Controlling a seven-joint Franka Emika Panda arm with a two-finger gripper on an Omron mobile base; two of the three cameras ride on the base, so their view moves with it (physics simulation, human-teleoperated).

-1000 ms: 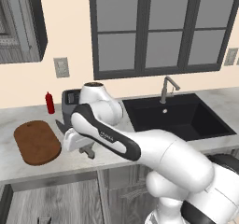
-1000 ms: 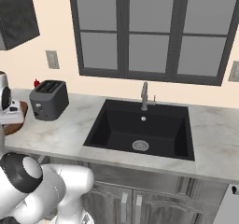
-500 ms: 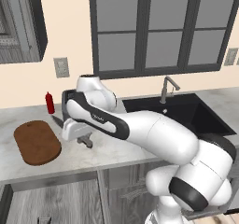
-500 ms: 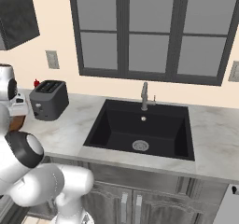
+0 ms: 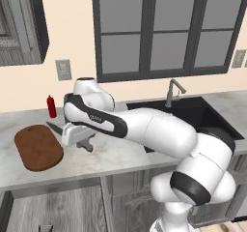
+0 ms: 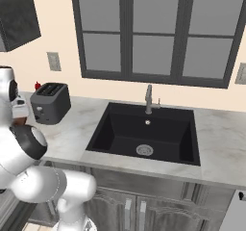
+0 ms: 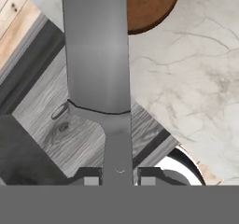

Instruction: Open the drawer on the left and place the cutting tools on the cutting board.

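My gripper (image 7: 119,176) is shut on the dark handle of a knife (image 7: 95,55), whose wide grey blade runs up the hand view. In the left base view the gripper (image 5: 85,143) hangs low over the counter, just right of the reddish-brown cutting board (image 5: 37,147). There the knife (image 5: 53,127) points back and left, past the board's far right end. One end of the cutting board (image 7: 149,6) shows to the right of the blade. An open grey wood-grain drawer with a slim item in it lies below the counter edge.
A red bottle (image 5: 51,106) stands by the wall behind the board. A dark toaster (image 6: 50,109) sits on the counter left of the black sink (image 6: 144,134) and its faucet (image 6: 149,99). Grey cabinet doors (image 5: 53,207) run under the marble counter (image 5: 116,156).
The arm has swung its elbow up and to the left. The hand with the knife has risen and shifted a little left and back, closer to the cutting board.
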